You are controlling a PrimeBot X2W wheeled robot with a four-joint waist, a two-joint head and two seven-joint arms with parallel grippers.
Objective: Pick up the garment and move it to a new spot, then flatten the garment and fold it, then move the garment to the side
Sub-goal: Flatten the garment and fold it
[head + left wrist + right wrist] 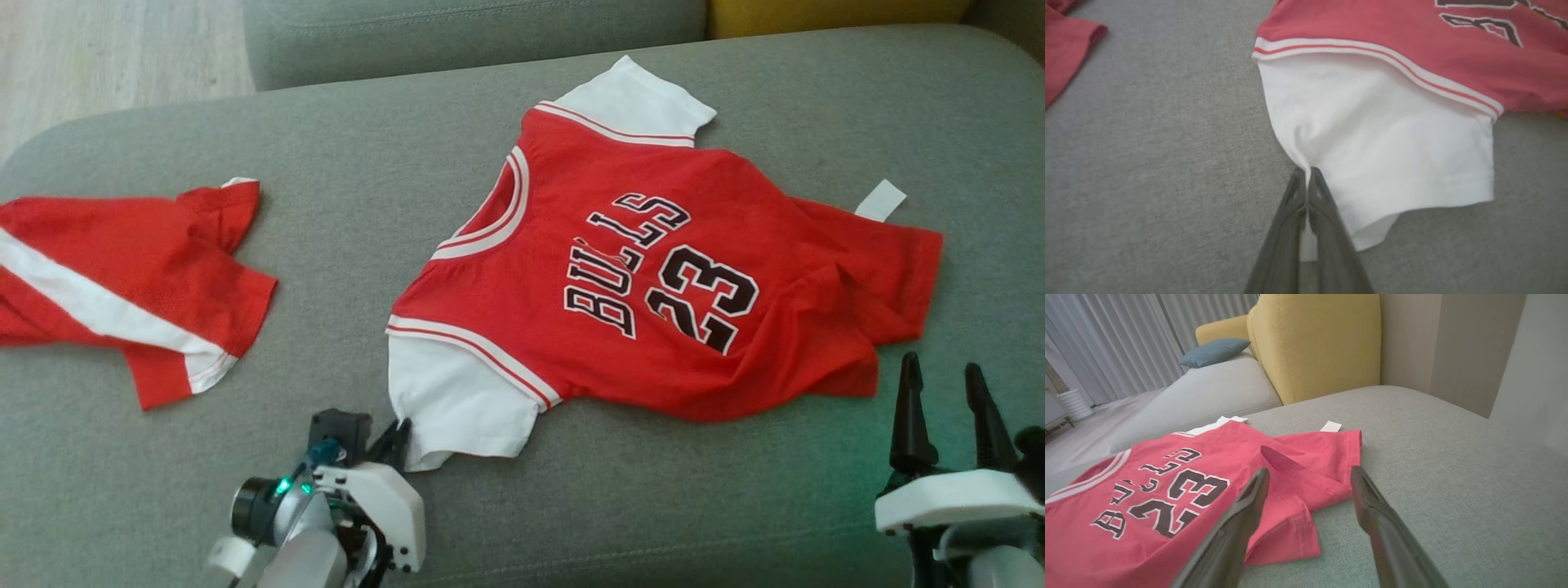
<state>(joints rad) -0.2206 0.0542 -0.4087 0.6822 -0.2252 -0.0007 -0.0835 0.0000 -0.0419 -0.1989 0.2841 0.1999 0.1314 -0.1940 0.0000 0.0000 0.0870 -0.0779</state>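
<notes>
head view: left fingers (1290, 212) clamp the garment's (1380, 122) sleeve edge, right fingers (1237, 522) gape near its hem.

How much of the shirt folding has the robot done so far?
Not much is finished. The red jersey lies spread on the grey sofa, unfolded, its bottom edge rumpled. In hand: the left tool is shut on the white sleeve, likely to pull it flat; the right tool hangs open near the bottom edge. Folding and moving it aside remain.
</notes>
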